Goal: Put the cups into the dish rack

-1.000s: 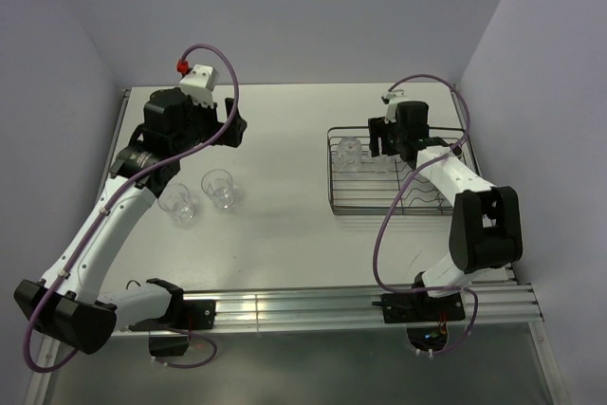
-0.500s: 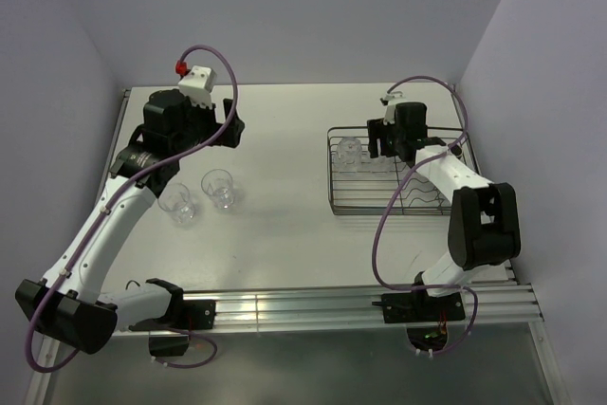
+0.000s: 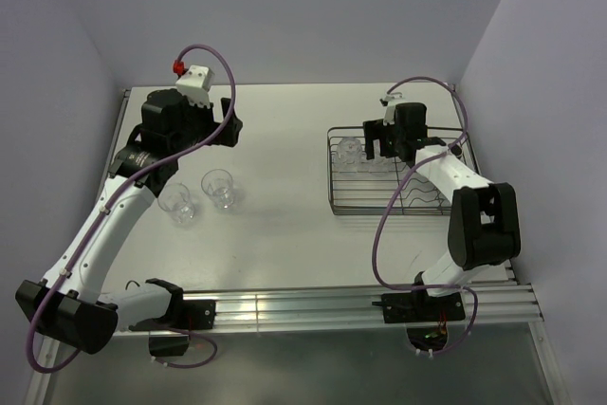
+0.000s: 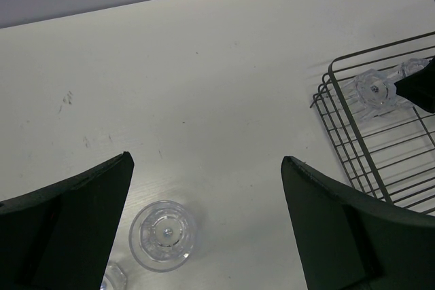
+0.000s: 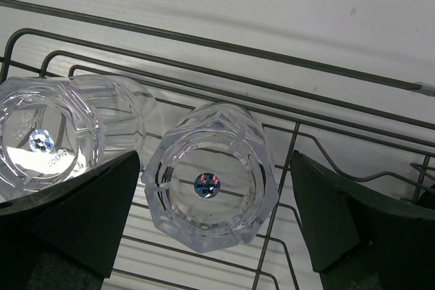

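Dish rack at right of table, holding two clear tumblers side by side in far-left corner, bases turned toward right wrist camera

Inner tumbler between spread fingers of right gripper, fingers close beside glass, contact not clear

Corner tumbler just left of it, outside fingers

Two table tumblers upright at left, near each other, well apart from rack

Left gripper spread wide, holding nothing, hovering above bare tabletop, with one table tumbler in left wrist view between its fingers
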You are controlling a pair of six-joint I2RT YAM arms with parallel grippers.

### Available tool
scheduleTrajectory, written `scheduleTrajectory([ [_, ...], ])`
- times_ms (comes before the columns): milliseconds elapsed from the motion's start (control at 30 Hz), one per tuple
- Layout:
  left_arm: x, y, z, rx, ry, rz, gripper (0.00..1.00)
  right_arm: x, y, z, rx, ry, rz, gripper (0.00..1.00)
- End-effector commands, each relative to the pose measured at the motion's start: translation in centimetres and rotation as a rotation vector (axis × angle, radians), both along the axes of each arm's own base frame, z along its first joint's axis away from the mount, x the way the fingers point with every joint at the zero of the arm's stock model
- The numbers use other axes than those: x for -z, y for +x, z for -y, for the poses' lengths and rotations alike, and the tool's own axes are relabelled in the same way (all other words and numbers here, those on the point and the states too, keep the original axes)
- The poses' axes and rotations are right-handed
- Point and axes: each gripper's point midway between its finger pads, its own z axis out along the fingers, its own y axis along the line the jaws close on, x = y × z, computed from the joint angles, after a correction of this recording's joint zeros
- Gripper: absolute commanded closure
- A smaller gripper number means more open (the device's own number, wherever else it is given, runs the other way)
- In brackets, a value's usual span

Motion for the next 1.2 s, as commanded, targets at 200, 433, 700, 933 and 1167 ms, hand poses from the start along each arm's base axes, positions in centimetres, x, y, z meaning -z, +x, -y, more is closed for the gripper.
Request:
scheduleTrajectory([
  [200, -1.5, -0.5, -0.3, 0.009, -0.025, 0.035, 0.01, -4.7, -1.1, -0.5, -0.018, 0.039, 0.076, 0.0],
  [433, 0.1, -2.4, -0.9, 0.111, 0.045, -0.037, 0.01, -11.4, -2.0, 0.0, -0.022, 0.02, 0.201, 0.0],
  [700, 8.0, -7.3, -1.5, 0.321, 0.232, -0.361, 0.02, -17.7, -4.0, -0.9, -0.072, 0.067, 0.299, 0.0],
  [933, 12.5, -8.7, -3.6, 0.356, 0.385, -0.473, 0.1, -19.5, -4.5, -1.9, -0.108, 0.11, 0.278, 0.0],
  [1167, 15.0, -7.2, -3.4, 0.402, 0.446, -0.539, 0.24, -18.5, -5.2, -2.4, -0.135, 0.122, 0.246, 0.0],
])
